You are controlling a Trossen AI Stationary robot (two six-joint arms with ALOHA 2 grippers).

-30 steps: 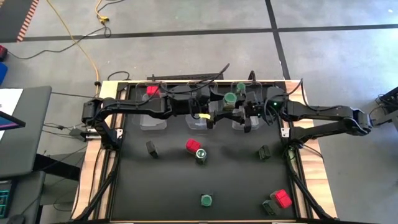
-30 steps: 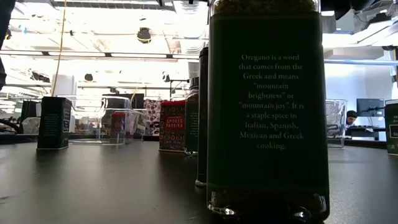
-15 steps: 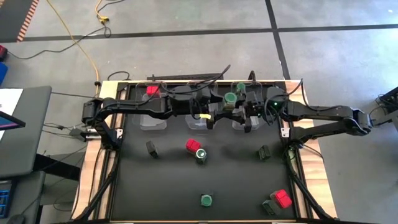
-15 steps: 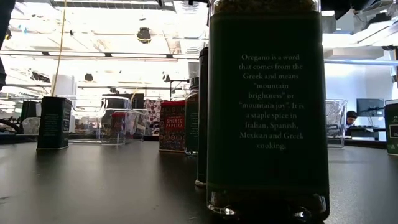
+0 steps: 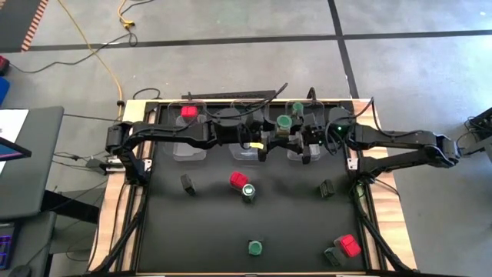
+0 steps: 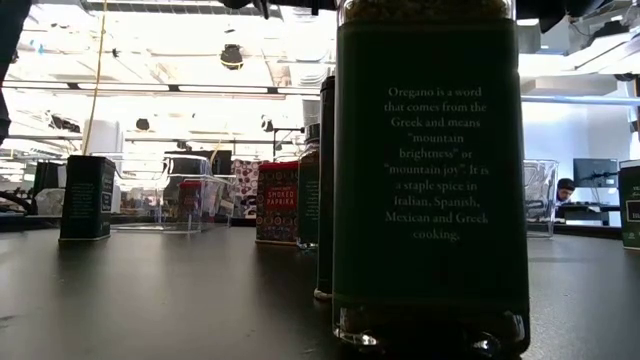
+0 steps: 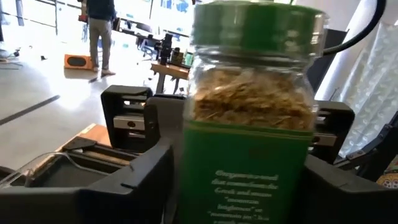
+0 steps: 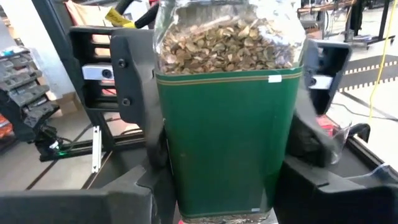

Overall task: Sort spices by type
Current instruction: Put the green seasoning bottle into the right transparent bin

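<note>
A green-lidded jar [image 5: 284, 123] of dried herbs hangs upright above the clear bins at the table's far edge. My left gripper [image 5: 269, 141] comes at it from the left and my right gripper [image 5: 301, 140] from the right, the right one shut on its green-labelled body [image 7: 249, 168], the left one still closing around it. Loose on the dark mat stand a red block [image 5: 238, 179], a green-lidded jar [image 5: 247, 190], three dark tins [image 5: 187, 183] [image 5: 327, 188], another green-lidded jar [image 5: 254, 247] and a red block [image 5: 350, 245]. My left gripper is closing its two fingers around the jar's labelled body [image 7: 189, 180], below the clear band of herbs. The fingers lie level, reaching in from the table's left. My right gripper pinches the same labelled body [image 8: 165, 168] from the opposite side, fingers level. The jar stands upright, lifted clear.
Three clear bins line the far edge: the left one [image 5: 187, 142] holds a red block [image 5: 188, 111], the right one [image 5: 301, 154] a green-lidded jar [image 5: 297, 107]. In the low view an oregano jar [image 6: 430, 180] stands very near the camera, with a paprika tin [image 6: 277, 202] behind.
My left gripper has partly closed around the jar. The jar and my right gripper have kept still.
</note>
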